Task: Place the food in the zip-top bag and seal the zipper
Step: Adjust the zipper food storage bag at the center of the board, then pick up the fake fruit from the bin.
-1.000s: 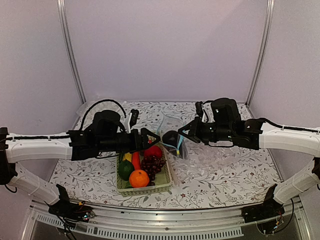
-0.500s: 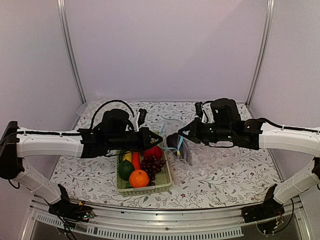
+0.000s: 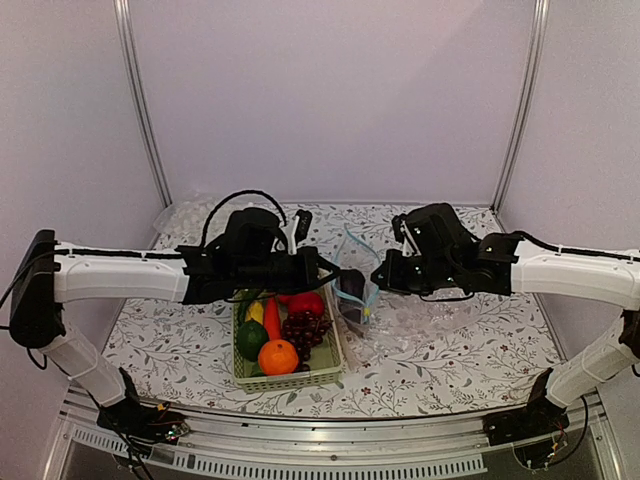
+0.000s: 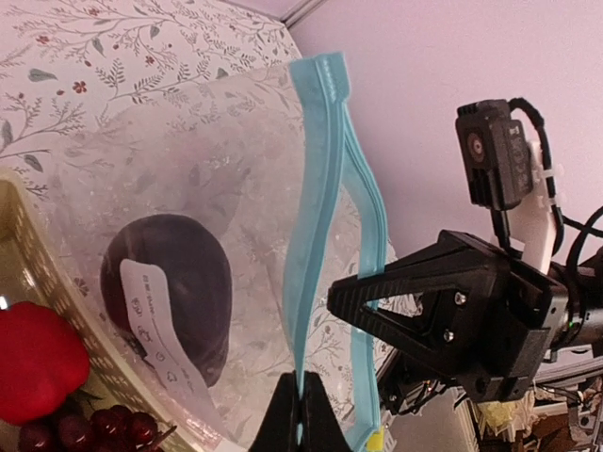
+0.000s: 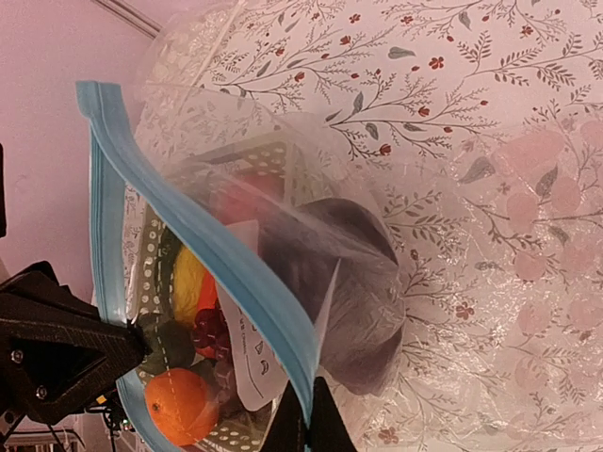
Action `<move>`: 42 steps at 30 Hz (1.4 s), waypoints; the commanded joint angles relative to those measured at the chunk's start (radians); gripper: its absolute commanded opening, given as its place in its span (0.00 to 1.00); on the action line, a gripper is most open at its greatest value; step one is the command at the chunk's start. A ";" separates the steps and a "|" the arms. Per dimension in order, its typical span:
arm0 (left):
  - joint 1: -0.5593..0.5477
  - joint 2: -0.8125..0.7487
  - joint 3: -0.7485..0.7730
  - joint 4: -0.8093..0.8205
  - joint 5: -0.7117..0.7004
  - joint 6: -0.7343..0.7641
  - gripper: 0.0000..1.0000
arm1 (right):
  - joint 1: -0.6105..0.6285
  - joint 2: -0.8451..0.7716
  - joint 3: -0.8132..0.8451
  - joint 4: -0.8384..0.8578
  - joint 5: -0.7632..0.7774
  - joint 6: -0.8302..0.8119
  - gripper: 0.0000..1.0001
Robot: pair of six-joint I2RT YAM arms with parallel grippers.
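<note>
Sitting close to the table's near edge, the mesh basket carries an orange, grapes, a red fruit, a carrot, a corn cob and a dark green vegetable. Bare patterned tabletop lies open to its left and at front right; a bubbly sheet covers the middle right. Just past the basket's right rim the zip-top bag is held up between both arms, well short of the back wall. A second ago the left gripper stood open above the basket; now it has moved right and is clenched on one lip of the light-blue zipper. The right gripper pinches the other lip, so the mouth gapes slightly. Inside the clear, wrinkled film sits the dark purple eggplant, a white label showing against it.
</note>
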 commanded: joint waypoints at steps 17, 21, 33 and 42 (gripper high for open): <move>0.012 -0.132 0.026 -0.438 -0.336 0.231 0.82 | 0.004 0.018 0.057 -0.125 0.048 -0.038 0.00; 0.013 -0.197 -0.049 -0.543 -0.330 0.219 0.85 | 0.004 0.026 0.067 -0.119 0.043 -0.044 0.00; 0.009 -0.116 -0.029 -0.516 -0.125 0.317 0.66 | 0.004 0.046 0.078 -0.100 0.018 -0.046 0.00; -0.073 0.078 0.146 -0.594 -0.057 0.358 0.49 | 0.004 0.041 0.073 -0.095 0.029 -0.044 0.00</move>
